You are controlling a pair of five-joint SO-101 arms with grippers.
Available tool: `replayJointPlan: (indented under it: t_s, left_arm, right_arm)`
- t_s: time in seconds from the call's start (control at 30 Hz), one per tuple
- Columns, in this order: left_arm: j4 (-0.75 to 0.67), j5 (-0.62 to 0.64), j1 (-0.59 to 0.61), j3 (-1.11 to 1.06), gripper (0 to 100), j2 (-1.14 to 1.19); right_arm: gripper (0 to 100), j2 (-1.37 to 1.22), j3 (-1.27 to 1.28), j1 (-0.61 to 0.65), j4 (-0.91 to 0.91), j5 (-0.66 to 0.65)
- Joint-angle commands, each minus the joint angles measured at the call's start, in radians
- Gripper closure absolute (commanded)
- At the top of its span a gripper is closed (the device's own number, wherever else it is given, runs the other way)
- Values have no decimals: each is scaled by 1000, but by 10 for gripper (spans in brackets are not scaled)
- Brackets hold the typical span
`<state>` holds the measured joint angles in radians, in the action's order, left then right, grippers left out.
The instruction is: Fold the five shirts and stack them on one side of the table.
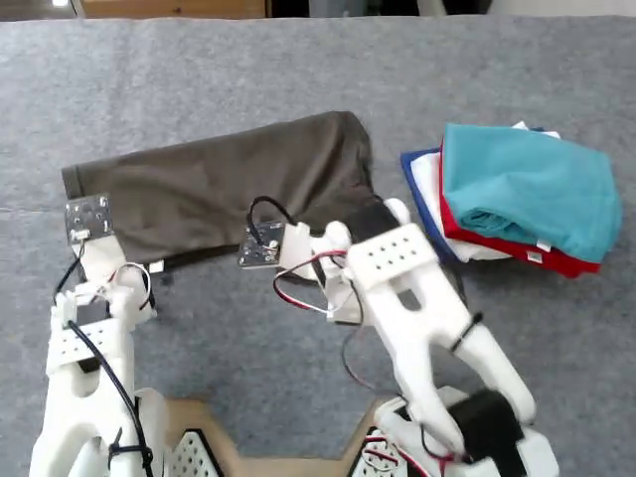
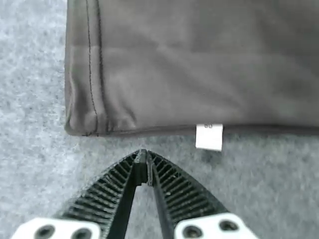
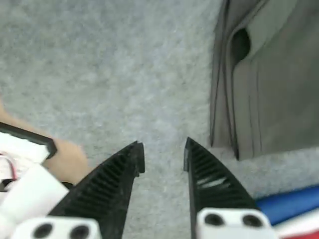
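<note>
Grey felt table (image 1: 298,60) holds a folded brown shirt (image 1: 219,184) at centre-left and a folded stack (image 1: 517,194) at right. Left gripper (image 2: 143,158) is pressed together just beside the shirt's hem; right gripper (image 3: 162,149) is spread over felt.

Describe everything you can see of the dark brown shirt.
The dark brown shirt is soft, matte fabric, folded into a long, slightly creased band lying flat on the grey table. A stitched hem runs along one end, and a small white tag sticks out at its near edge. The shut left tool sits just short of that edge. The open right tool is over bare table beside the other end. Neither touches it.
</note>
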<state>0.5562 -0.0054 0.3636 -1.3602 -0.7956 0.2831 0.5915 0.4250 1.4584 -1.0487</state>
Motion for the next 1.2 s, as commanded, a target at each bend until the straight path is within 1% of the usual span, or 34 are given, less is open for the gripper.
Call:
replayJointPlan:
  t_s: [0.0,0.07,0.17,0.43,0.47,0.53,0.6,0.63,0.7,0.97,1.17]
  left_arm:
    - [-51,18,-7,-8,970,-21]
    - [-52,18,-8,-12,970,-21]
    - [-51,18,-8,-13,970,-21]
    - [-51,18,-7,-15,970,-21]
    - [-49,18,-7,-15,970,-21]
    - [-49,18,-5,-15,970,-21]
    - [-49,18,-5,-15,970,-21]
    - [-49,18,-5,-15,970,-21]
    - [-49,18,-5,-15,970,-21]
    - [-49,18,-5,-16,970,-21]
    - [-49,18,-5,-16,970,-21]
  right_arm:
    - [847,-81,-4,-29,-101,-35]
    - [847,-137,-2,-68,-176,-48]
    - [849,-209,-1,-110,-239,-78]
    - [851,-338,12,-117,-368,-80]
    - [857,-354,21,-117,-384,-78]
    - [901,-380,36,-117,-420,-78]
    - [981,-387,35,-117,-425,-78]
    - [986,-386,33,-117,-425,-78]
    - [967,-384,33,-117,-427,-78]
    - [985,-383,30,-118,-430,-74]
    - [985,-383,-35,-189,-402,-72]
